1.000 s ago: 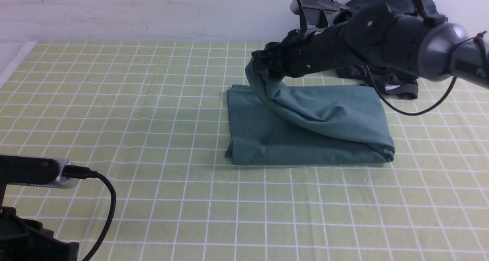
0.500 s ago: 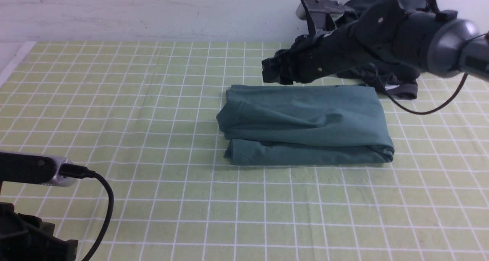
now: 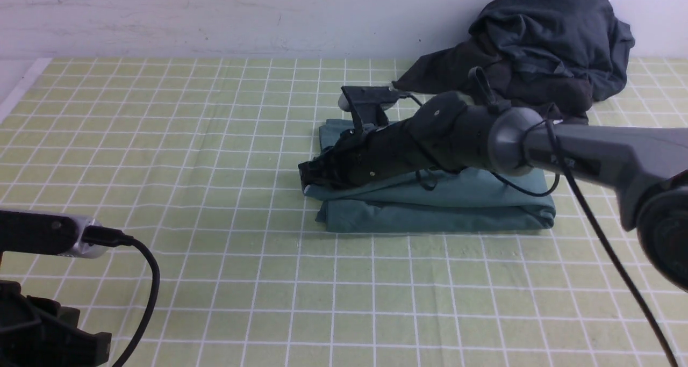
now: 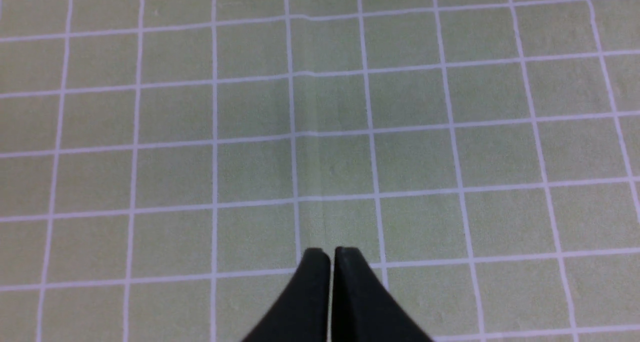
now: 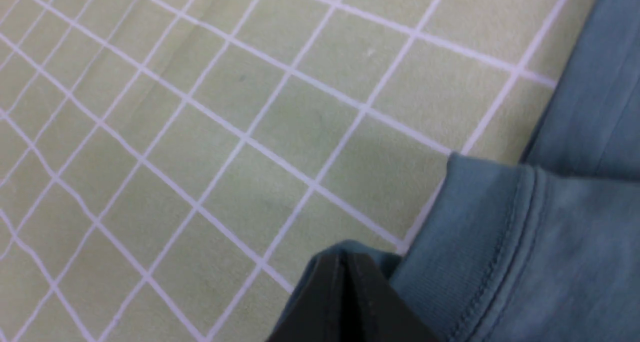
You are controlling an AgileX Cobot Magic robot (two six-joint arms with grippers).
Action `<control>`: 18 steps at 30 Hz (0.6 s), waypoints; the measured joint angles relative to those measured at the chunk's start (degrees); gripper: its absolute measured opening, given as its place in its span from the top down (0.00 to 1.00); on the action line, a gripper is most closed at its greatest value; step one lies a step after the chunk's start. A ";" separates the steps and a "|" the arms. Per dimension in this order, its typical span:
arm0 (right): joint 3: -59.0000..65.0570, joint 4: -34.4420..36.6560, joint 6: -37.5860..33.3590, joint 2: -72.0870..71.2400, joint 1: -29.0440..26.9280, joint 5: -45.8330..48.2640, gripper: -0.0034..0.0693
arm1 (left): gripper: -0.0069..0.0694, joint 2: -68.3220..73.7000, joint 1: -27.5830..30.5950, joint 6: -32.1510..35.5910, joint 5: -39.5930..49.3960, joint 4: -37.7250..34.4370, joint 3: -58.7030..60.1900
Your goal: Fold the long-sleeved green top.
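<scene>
The green long-sleeved top [image 3: 446, 211] lies folded into a layered rectangle at the middle right of the checked cloth. My right gripper [image 3: 310, 177] is low at the folded top's left edge, with the arm lying across the upper layer. In the right wrist view its jaws [image 5: 345, 258] are closed, and a thin rim of teal fabric shows around the tips, beside a ribbed, stitched hem of the top [image 5: 480, 252]. I cannot tell whether any fabric is pinched. My left gripper [image 4: 331, 252] is shut and empty over bare checked cloth.
A dark charcoal heap of clothes [image 3: 543, 44] sits at the back right against the wall, just behind the top. My left arm's wrist camera [image 3: 48, 238] and cable are at the front left. The green checked tablecloth [image 3: 215, 141] covers the table.
My right gripper let go of the lifted layer, which dropped onto the folded top. The arm then came down and forward to the top's left edge, uncovering the dark heap.
</scene>
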 joint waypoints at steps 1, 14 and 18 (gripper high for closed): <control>-0.07 0.00 -0.31 -0.45 -0.09 0.14 0.97 | 0.91 -0.16 0.00 0.00 0.00 0.00 0.00; -2.07 -30.44 7.59 -39.27 -12.76 18.44 0.97 | 0.91 -28.23 0.00 11.31 -14.15 3.47 10.00; 2.80 -49.23 16.82 -50.60 -15.49 19.18 0.97 | 0.91 -32.78 0.00 13.36 -17.14 12.04 15.27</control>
